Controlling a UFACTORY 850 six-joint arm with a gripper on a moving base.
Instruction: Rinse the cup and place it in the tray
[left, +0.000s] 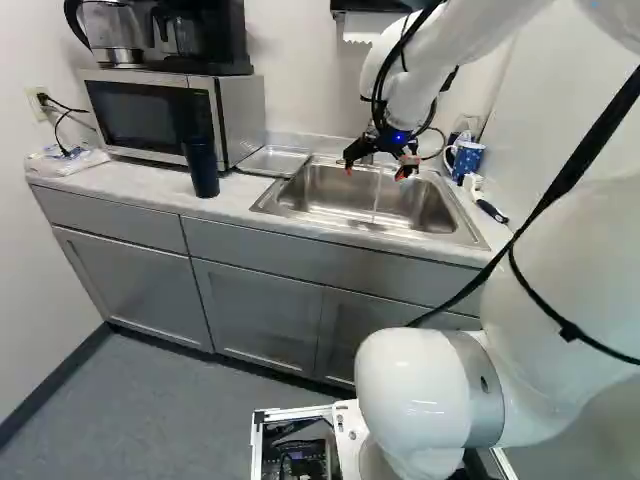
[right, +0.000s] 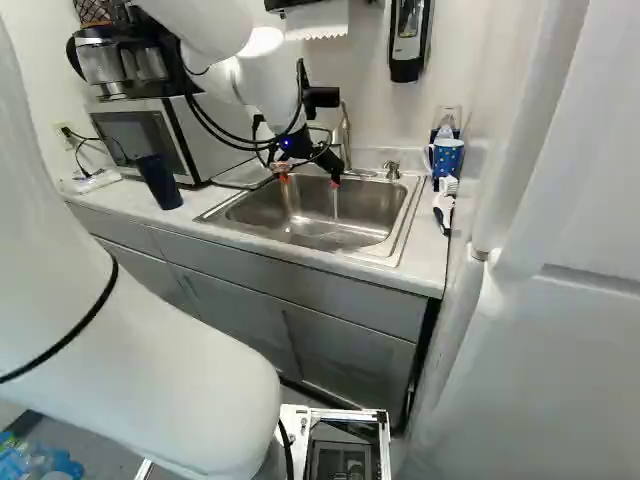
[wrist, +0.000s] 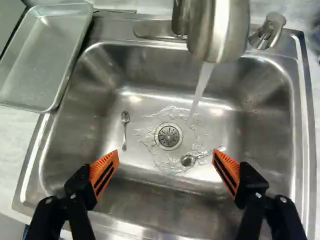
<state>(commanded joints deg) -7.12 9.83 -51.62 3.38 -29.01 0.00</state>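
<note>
Orange-padded gripper (wrist: 166, 152) stands spread, empty, over the sink (wrist: 303, 100); water (wrist: 201, 85) runs. Left base view, from sink centre: dark cup (left: 201, 168), presumably the subject, at nine o'clock; tray (left: 274, 161) at ten. Rinsing and placing appear outstanding.

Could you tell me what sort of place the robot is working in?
It looks like a kitchenette or break room: there is a sink with water running, a microwave, and a coffee maker on top of it.
</note>
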